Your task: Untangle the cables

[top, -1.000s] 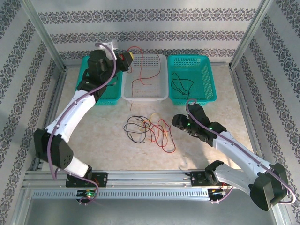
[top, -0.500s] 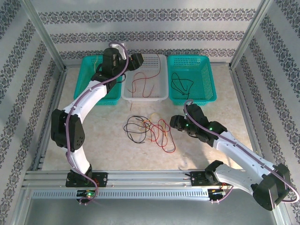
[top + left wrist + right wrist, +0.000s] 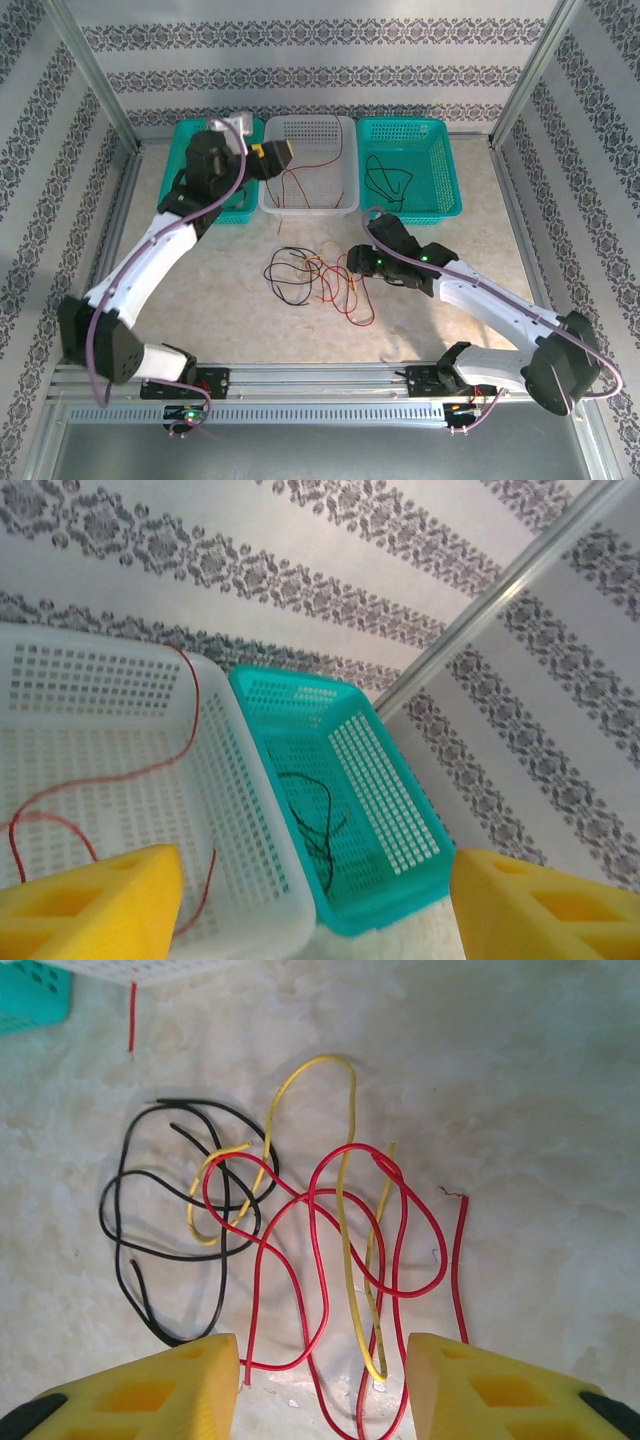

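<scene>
Right wrist view: right jaws parted, empty, over cables (image 3: 346,1210); left jaws wide.

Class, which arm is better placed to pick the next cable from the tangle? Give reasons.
Right. The right hand hangs open over the tangle; the left hand is away at the white basket.

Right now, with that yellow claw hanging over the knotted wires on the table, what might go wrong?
The thin red, yellow and black cables on the table cross each other many times, so the open right gripper above them could pinch two together and drag the whole knot. The thin red cable in the white plastic basket climbs its wall to the rim and might slip out.
</scene>
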You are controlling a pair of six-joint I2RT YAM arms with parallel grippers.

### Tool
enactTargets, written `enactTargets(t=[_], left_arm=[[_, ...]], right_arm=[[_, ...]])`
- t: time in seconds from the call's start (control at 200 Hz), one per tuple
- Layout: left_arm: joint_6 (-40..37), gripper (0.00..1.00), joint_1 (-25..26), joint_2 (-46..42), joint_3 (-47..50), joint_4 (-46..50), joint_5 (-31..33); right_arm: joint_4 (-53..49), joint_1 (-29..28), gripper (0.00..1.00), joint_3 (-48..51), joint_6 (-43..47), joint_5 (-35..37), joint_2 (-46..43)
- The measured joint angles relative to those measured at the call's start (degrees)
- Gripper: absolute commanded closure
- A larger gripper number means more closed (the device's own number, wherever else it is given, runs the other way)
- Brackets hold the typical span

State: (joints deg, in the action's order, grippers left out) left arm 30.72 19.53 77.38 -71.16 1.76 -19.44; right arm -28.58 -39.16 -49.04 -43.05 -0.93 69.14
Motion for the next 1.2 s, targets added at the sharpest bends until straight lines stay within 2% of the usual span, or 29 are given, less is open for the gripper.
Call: enactTargets(t=[0.16,0.245,0.345,0.445,0.58,0.665,0.824,1.069,1.204], left_arm=[[-0.94,0.38,0.28,-9.25,8.76,6.16,1.31],[-1.22,0.42,0.31,-11.91,11.32,8.44,0.79],[-1.40,0.47,0.31,-12.46,12.07,10.36,-0.09],[-0.94,0.53,0.28,-12.33,12.46,10.86,-1.07],[0.98,0.62,0.31,-11.13,12.61,10.16,-3.50],[2.60,0.67,0.31,-9.75,13.29,8.74,-5.16],[6.75,0.71,1.27,-6.69,17.55,3.80,-7.65],[9.70,0.67,8.98,2.25,19.06,-0.52,-9.31],[10.58,0.68,12.22,8.74,17.11,-0.90,-9.81]], right_arm=[[-0.39,-0.98,0.53,-0.76,0.42,0.02,3.52],[-0.59,-1.14,0.58,-0.76,0.37,0.00,5.35],[-0.98,-1.62,0.62,-0.85,0.44,0.02,8.66],[-1.95,-2.54,0.69,-1.07,0.83,0.04,11.37],[-3.32,-3.10,0.70,-2.62,1.16,0.66,12.76],[-3.69,-3.10,0.77,-3.80,1.53,1.62,12.76],[-4.09,-3.10,1.00,-4.81,2.56,2.58,12.76],[-2.34,-3.10,1.00,-3.21,2.71,3.04,9.31],[-1.27,-3.10,0.96,-2.16,2.45,3.04,7.21]])
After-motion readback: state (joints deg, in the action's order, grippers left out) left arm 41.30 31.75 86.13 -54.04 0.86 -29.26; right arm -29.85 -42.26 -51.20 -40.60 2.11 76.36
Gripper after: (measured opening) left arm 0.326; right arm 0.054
